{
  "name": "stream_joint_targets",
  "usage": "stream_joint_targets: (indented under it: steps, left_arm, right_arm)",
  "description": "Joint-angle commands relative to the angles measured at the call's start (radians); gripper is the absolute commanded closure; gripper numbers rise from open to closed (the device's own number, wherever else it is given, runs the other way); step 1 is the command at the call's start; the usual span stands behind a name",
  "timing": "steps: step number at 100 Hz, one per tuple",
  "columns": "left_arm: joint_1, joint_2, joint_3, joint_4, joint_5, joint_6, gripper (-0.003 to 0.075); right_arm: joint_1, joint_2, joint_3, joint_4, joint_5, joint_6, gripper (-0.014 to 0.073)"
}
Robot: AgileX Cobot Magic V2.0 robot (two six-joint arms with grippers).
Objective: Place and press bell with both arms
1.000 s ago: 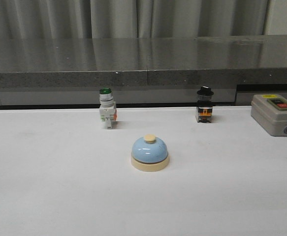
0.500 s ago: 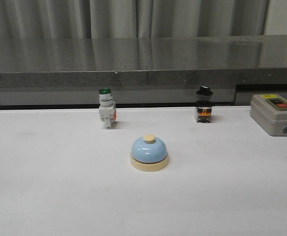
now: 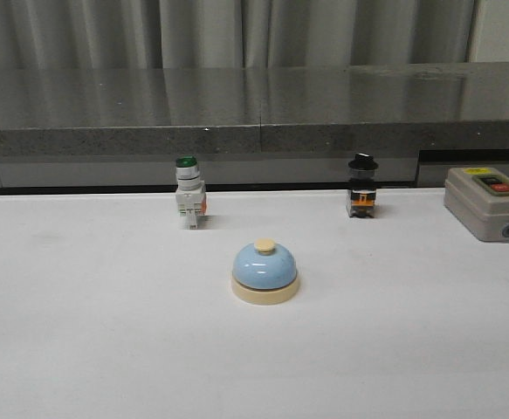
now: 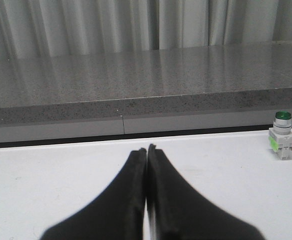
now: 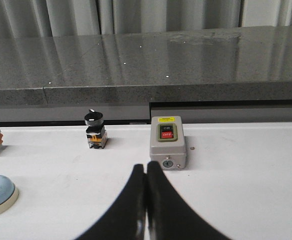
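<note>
Sitting: bell [image 3: 265, 272] upright on the white desk [image 3: 88, 349], about mid-desk in the front view, nothing touching it.
Surroundings: green-capped switch [image 3: 189, 202] behind it to the left, black-knob selector switch [image 3: 362, 197] behind it to the right, grey control box [image 3: 490, 202] at far right; all well apart from the bell.
Backdrop: grey stone ledge [image 3: 254, 109] along the desk's rear edge.
Obstruction: none of these stand over or against the bell.
Bell axis: vertical, cream button up, cream base flat on the desk; round, no long axis sideways.
Left gripper [image 4: 147, 150]: clenched, fingers pressed together, holding nothing.
Right gripper [image 5: 146, 167]: clenched, holding nothing, grey control box just beyond its tips.
</note>
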Motion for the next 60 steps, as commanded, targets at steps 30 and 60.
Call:
stream_joint_targets:
  steps: [30,60]
  left_arm:
    - [0.001,-0.028,0.042,-0.008,-0.078,-0.008,0.0740]
    - [0.001,-0.028,0.042,-0.008,-0.078,-0.008,0.0740]
  right_arm:
    - [-0.005,-0.017,0.058,-0.013,-0.175,0.001,0.0662]
    - [-0.005,-0.017,0.058,-0.013,-0.175,0.001,0.0662]
